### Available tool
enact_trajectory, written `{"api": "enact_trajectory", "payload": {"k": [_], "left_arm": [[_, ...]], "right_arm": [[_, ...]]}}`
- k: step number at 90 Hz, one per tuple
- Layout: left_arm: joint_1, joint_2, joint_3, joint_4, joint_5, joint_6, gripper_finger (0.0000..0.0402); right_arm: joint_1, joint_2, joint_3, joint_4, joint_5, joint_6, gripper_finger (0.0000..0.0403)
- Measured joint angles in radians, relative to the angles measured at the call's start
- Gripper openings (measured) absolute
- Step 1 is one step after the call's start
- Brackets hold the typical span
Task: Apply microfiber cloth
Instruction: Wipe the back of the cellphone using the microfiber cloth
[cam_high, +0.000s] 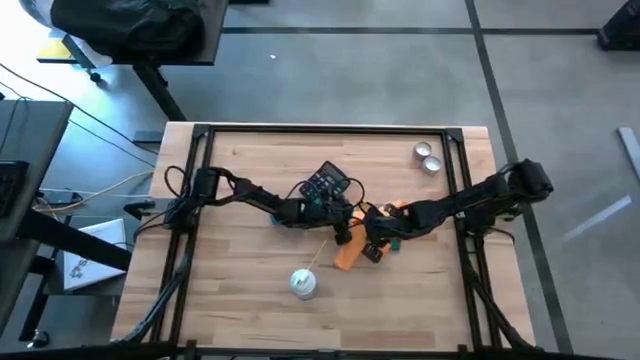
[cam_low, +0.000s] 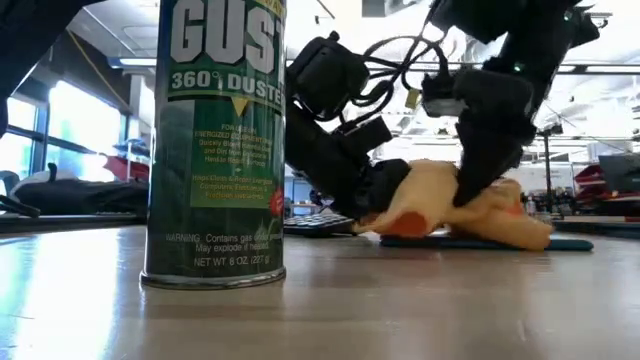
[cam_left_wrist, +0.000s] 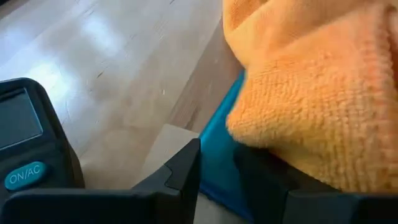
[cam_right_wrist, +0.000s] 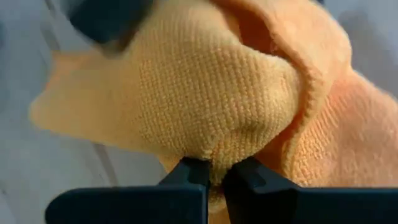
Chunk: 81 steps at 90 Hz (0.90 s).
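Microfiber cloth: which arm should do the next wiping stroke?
Right, probably. The right gripper is shut on the microfiber cloth, pinching a fold. The left gripper sits beside it, clamping the blue item instead.

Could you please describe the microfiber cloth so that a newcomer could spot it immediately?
On the wooden table, look near the middle, where both arms meet. The microfiber cloth lies there, pinched by the right gripper. It is the only soft, bright orange thing, unlike the black calculator beside it.

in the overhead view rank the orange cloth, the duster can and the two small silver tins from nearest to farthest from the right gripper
1. Orange microfiber cloth: pinched in the right gripper.
2. Green duster spray can: toward the front edge.
3. Two small silver tins: back right corner.
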Motion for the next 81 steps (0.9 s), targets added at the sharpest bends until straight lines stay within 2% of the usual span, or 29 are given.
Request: {"api": "enact_trajectory", "payload": {"k": [23, 32, 48, 67, 74, 81], "left_arm": [[-0.001, 0.0, 0.0, -0.001, -0.001, 0.007, 0.0092], [-0.001, 0.0, 0.0, -0.001, -0.005, 0.01, 0.0092], [-0.01, -0.034, -0.004, -0.022, -0.003, 0.072, 0.0092], [-0.08, -0.166, 0.0, 0.014, -0.015, 0.182, 0.0092], [-0.12, -0.18, -0.002, 0.025, -0.025, 0.223, 0.0092], [-0.157, -0.179, -0.005, 0.038, -0.021, 0.272, 0.0092]], "right_arm": [[0.078, -0.033, 0.001, -0.428, -0.113, 0.199, 0.0], [0.12, -0.055, 0.001, -0.538, -0.12, 0.263, 0.0], [0.151, -0.076, 0.001, -0.451, -0.051, 0.269, 0.0], [0.125, -0.077, 0.002, -0.29, 0.05, 0.141, 0.0], [0.097, -0.077, 0.003, -0.335, 0.096, 0.16, 0.0], [0.063, -0.087, 0.003, -0.462, 0.197, 0.224, 0.0]]}}
